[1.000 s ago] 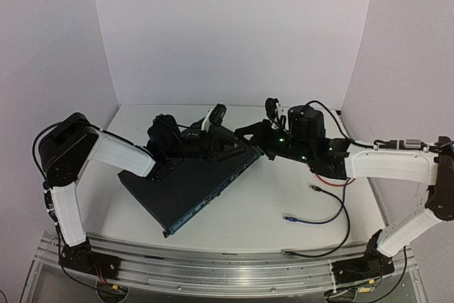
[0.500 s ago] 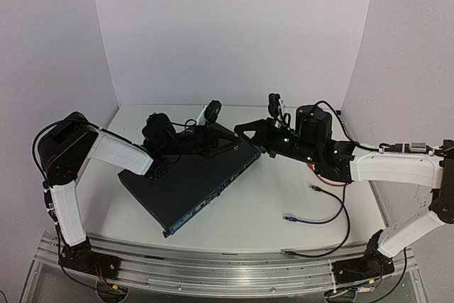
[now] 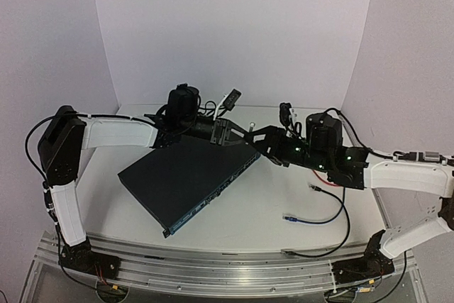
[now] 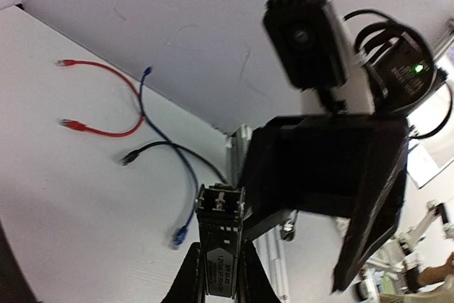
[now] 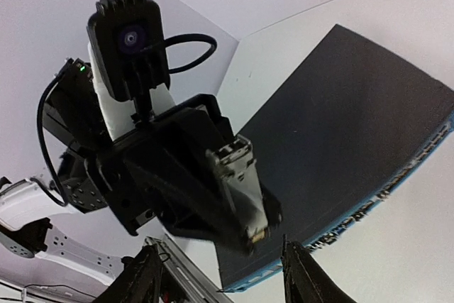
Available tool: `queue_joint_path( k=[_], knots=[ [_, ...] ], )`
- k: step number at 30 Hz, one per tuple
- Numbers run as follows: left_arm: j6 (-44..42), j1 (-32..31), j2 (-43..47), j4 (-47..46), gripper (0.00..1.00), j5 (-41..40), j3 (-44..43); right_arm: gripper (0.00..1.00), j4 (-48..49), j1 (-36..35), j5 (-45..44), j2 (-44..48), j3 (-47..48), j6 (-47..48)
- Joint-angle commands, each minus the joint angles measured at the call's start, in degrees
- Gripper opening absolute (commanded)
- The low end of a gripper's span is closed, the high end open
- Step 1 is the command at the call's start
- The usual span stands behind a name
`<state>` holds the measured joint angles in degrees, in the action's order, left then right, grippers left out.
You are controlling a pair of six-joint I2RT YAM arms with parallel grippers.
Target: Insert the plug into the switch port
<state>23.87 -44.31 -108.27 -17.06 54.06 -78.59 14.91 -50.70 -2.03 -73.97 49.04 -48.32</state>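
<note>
From above, the switch [image 3: 186, 179] lies flat and slantwise on the white table [image 3: 284, 225]. It is a broad, dark, matt metal slab with square corners. Its thin socket face, edged in blue, looks toward the near right. Bare tabletop lies in front of that face. Farther right a blue cable [image 3: 323, 219], a black cable [image 3: 340, 235] and a red cable [image 3: 330, 184] lie in loose loops. The left gripper [image 3: 237, 135] reaches over the switch's far edge. It nearly meets the right gripper [image 3: 264, 140] above the far right corner. Pale walls close in the back and both sides.

In the left wrist view, the left gripper's fingers [image 4: 186, 285] are clamped on the plug [image 4: 220, 243]. The plug is a small oblong metal block with a printed label and a stepped, shiny front end, and it points away from the camera. Just beyond it stands the right gripper, black, blocky and smooth. The three thin cables lie on the table to the left, well apart from the plug.

In the right wrist view, the right gripper's own fingers [image 5: 149, 274] stand apart at the lower edge with nothing between them. Ahead of them the left gripper holds the plug tilted, with its metal end nearest the camera. The switch lies behind, at the right, with its socket row along the lower right edge. The plug is in the air, clear of that row and not in any socket.
</note>
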Motion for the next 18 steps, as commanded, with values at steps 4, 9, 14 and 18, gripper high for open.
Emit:
queue_joint_path(
  k=[4, 9, 14, 18],
  knots=[
    [-37.6, -0.4, 2.7, 38.5, 0.0, -17.0, -7.0, 0.59, -27.6, 0.3, -10.3, 10.9, 5.8, 7.7],
    [-49.1, -1.6, 3.7, 46.1, 0.0, -24.9, -9.9, 0.64, -46.9, 1.5, -9.7, 9.1, 16.1, 6.9],
    [-58.9, -3.2, 6.4, 49.3, 0.0, -28.8, -9.5, 0.63, -48.6, 8.5, 7.7, 4.8, 19.1, 3.6],
    [-68.7, -4.1, 8.1, 53.2, 0.0, -28.5, -8.3, 0.6, -49.4, 9.4, 25.2, -0.1, 24.2, 24.8]
  ],
)
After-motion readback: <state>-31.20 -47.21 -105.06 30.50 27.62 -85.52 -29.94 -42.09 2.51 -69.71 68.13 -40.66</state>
